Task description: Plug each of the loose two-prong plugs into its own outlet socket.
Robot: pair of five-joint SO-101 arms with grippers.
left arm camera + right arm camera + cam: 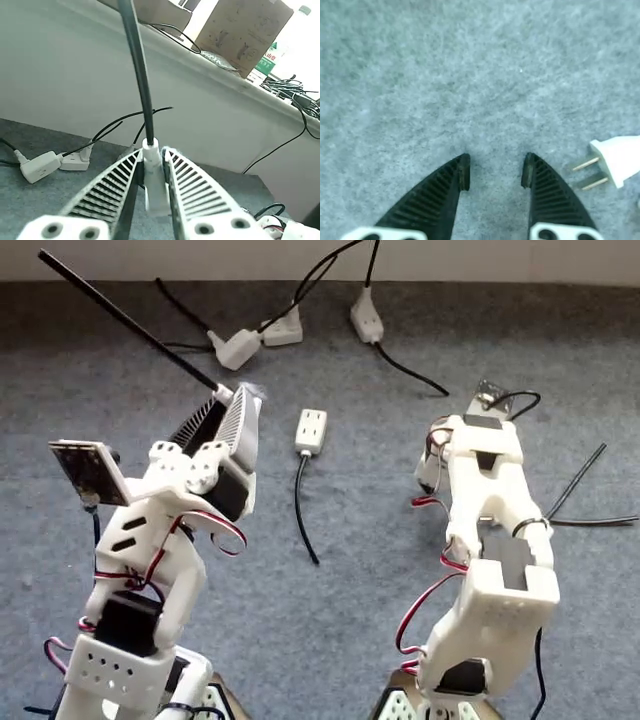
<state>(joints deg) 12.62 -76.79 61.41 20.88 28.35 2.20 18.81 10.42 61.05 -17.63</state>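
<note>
Left fingers (112,187) pinch a two-prong plug (156,182) near the outlet socket (311,430); its stiff black cord (137,65) could twist it. Right fingers (442,197) gape empty.

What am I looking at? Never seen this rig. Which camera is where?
Two robot arms sit side by side on a grey mat. One picture looks down from a fixed camera above; the other two come from a camera on each arm's wrist. The left hand is shut on a white plug with a black cord. The right hand is open over the mat, near a loose two-prong plug. An outlet socket lies between the arms; a joined white pair and another white connector lie farther back.
</note>
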